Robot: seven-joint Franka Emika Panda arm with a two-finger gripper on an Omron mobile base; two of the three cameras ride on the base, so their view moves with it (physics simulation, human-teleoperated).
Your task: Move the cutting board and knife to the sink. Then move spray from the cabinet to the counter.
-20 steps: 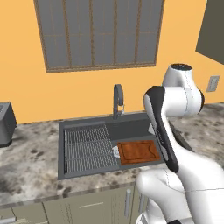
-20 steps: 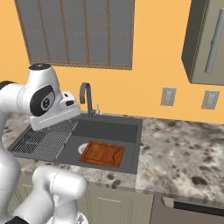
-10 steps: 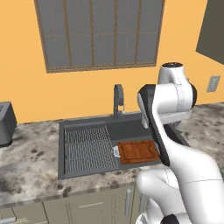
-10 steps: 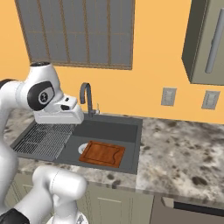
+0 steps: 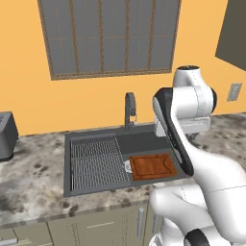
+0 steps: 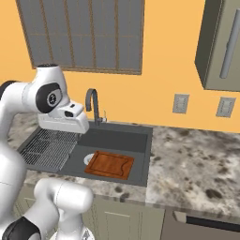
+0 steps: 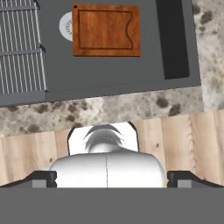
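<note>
The reddish-brown cutting board (image 5: 153, 166) (image 6: 110, 164) (image 7: 106, 30) lies flat in the dark sink (image 5: 144, 142) (image 6: 117, 140) (image 7: 109, 70), to the right of its ribbed drain rack (image 5: 93, 161) (image 6: 49, 147) (image 7: 19, 48). It partly covers the round drain (image 7: 65, 26). My gripper (image 7: 112, 179) hangs high above the counter's front edge and looks straight down. It is open, its fingertips (image 7: 43, 178) wide apart with nothing between them. The knife, the spray and the open-fronted cabinet are out of view.
The curved faucet (image 5: 129, 108) (image 6: 92, 101) rises behind the basin. Speckled counter (image 5: 33, 178) (image 6: 197, 159) (image 7: 131, 107) runs on both sides. A dark appliance (image 5: 5, 137) stands far left. A closed wall cabinet with a handle (image 6: 220, 42) hangs at right, wall outlets (image 6: 180, 103) below it.
My arm's upper links have turned and the hand has shifted slightly over the sink's front. The cutting board stays where it was.
</note>
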